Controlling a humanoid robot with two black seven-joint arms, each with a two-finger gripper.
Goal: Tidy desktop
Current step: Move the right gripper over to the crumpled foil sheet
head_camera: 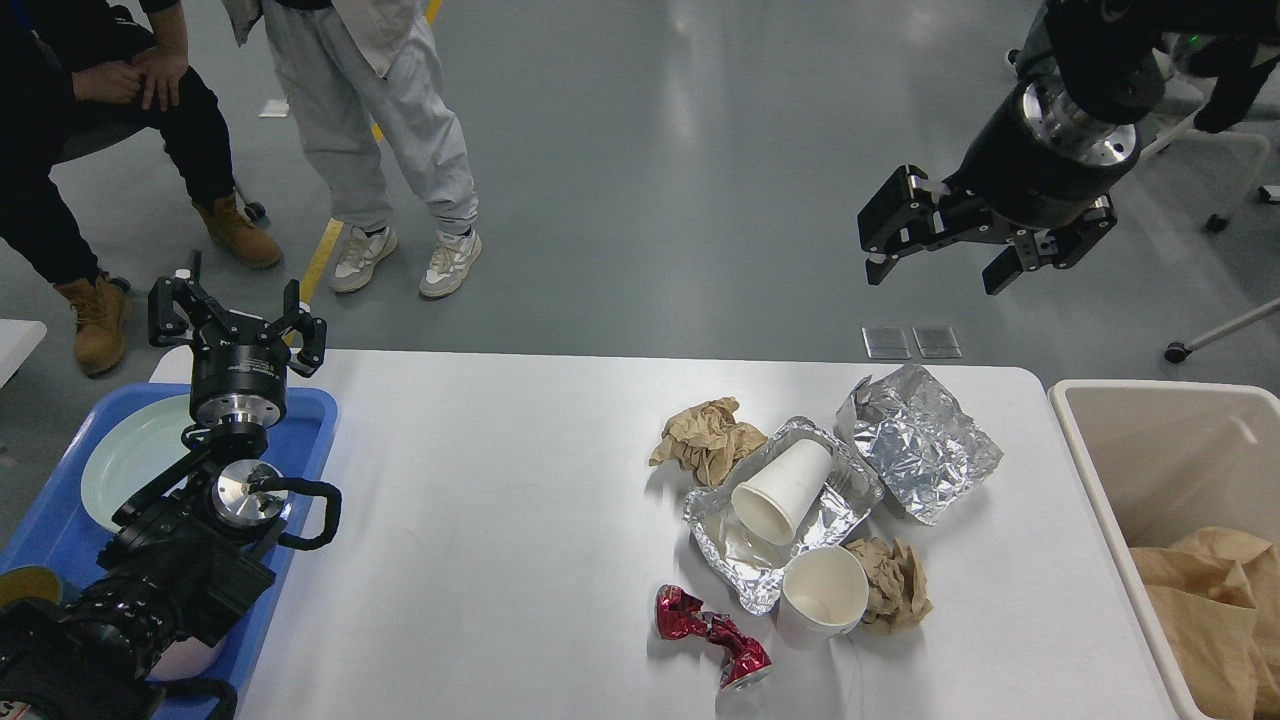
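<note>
While no label or lettering can be read anywhere, not even on the crushed red can [712, 638] at the near edge, the litter is easy to pick out on the desktop [500, 520], which fills the middle of the view from the blue tray [310, 410] on the left to the beige bin [1100, 500] on the right. Dead centre of the mess sits a foil tray [735, 560] with a white paper cup [782, 490] tipped on its side inside it, mouth facing the near side. Just beside that tray, a second white cup [822, 595] stands upright, touching a brown paper wad [895, 585] on its right. Another crumpled brown paper [705, 440] lies against the tray's far left corner, and a crinkled foil sheet [920, 440] lies at its far right. Up high, the right gripper [940, 250] hangs over the table, seen against the floor beyond, fingers spread, holding nothing. Over on the left, the left gripper [237, 320] rises above the blue tray, fingers parted and empty, its arm covering part of a pale plate [130, 450] in that tray. Brown paper [1220, 590] lies in the bin. Two people's legs [380, 150] show past the far edge.
</note>
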